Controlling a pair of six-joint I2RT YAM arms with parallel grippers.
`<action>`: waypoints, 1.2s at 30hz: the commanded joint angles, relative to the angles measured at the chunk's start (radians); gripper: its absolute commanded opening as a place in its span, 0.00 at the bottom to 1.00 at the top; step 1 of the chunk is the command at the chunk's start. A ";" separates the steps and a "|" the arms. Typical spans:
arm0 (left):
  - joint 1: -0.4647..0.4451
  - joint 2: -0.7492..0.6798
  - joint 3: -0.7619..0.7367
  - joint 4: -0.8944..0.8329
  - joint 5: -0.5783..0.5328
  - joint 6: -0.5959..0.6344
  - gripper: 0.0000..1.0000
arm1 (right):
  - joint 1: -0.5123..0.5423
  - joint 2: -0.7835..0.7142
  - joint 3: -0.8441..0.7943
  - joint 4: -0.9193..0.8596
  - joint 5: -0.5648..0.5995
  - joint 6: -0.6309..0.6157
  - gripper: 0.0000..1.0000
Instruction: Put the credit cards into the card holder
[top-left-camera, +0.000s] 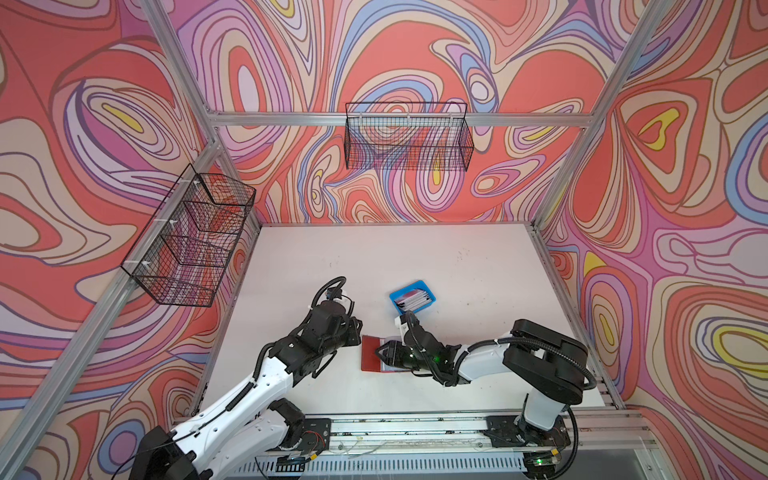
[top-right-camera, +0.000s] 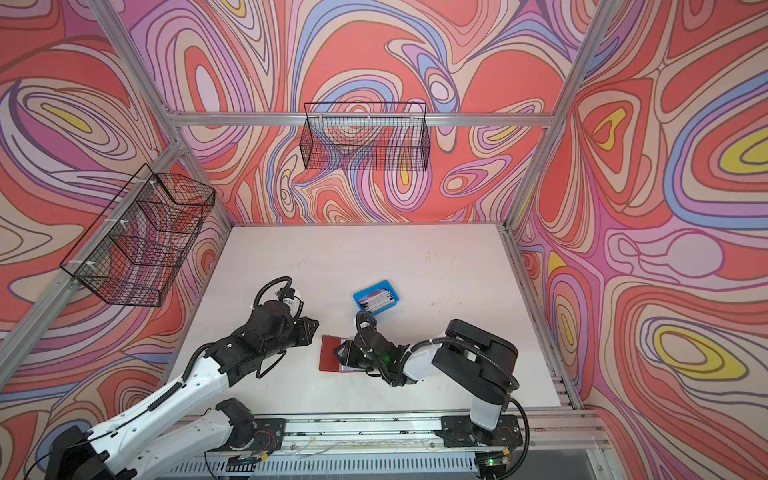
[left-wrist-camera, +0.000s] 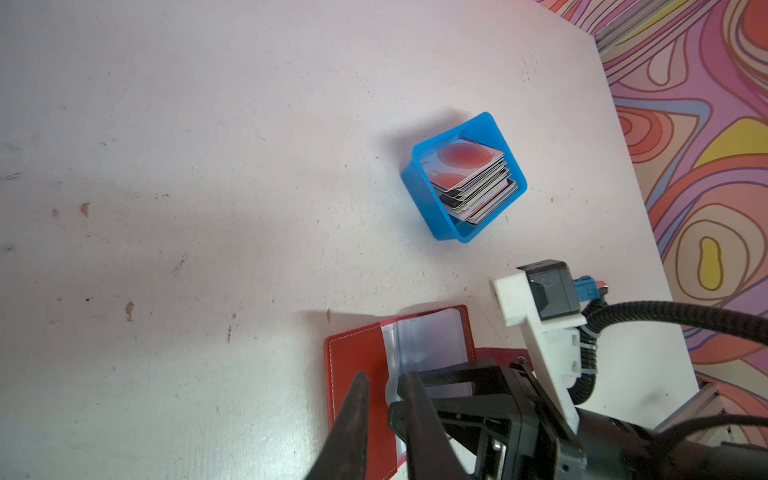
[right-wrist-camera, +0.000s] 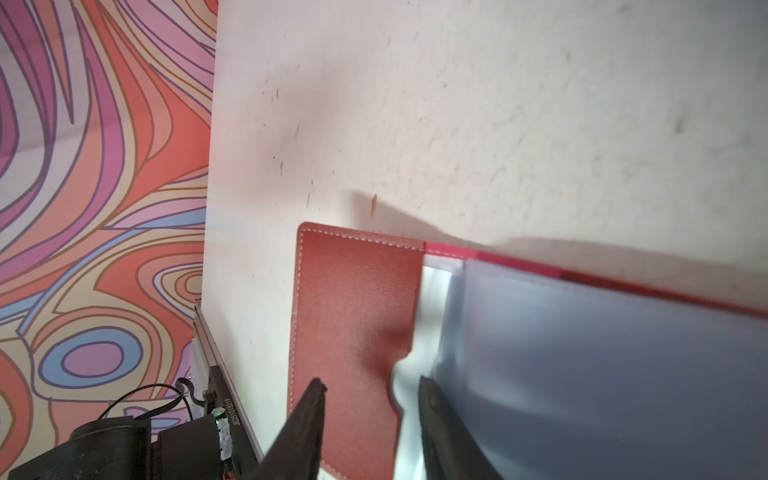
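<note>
Left gripper (left-wrist-camera: 384, 376) barely parted, right gripper (right-wrist-camera: 370, 381) spread

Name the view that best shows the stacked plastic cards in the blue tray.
Left wrist: the stacked plastic cards lie unobstructed in the small blue plastic tray, red circles clear. Both top views show them tiny; right wrist shows none.

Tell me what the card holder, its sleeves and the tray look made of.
The card holder looks like red leather or imitation: matte, grainy, white edge stitching. The sleeves look like soft clear plastic, glossy, wrinkled at the fold. The tray looks like rigid blue plastic, smooth-walled.
</note>
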 joint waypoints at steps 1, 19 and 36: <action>0.006 0.011 0.008 -0.032 -0.022 0.002 0.22 | 0.006 -0.104 0.011 -0.148 0.083 -0.030 0.41; 0.006 0.009 -0.166 0.042 0.068 -0.011 0.31 | 0.020 -0.182 0.039 -0.465 0.272 -0.061 0.45; 0.006 0.055 -0.204 0.114 0.104 -0.021 0.32 | 0.022 -0.104 0.065 -0.418 0.217 -0.074 0.45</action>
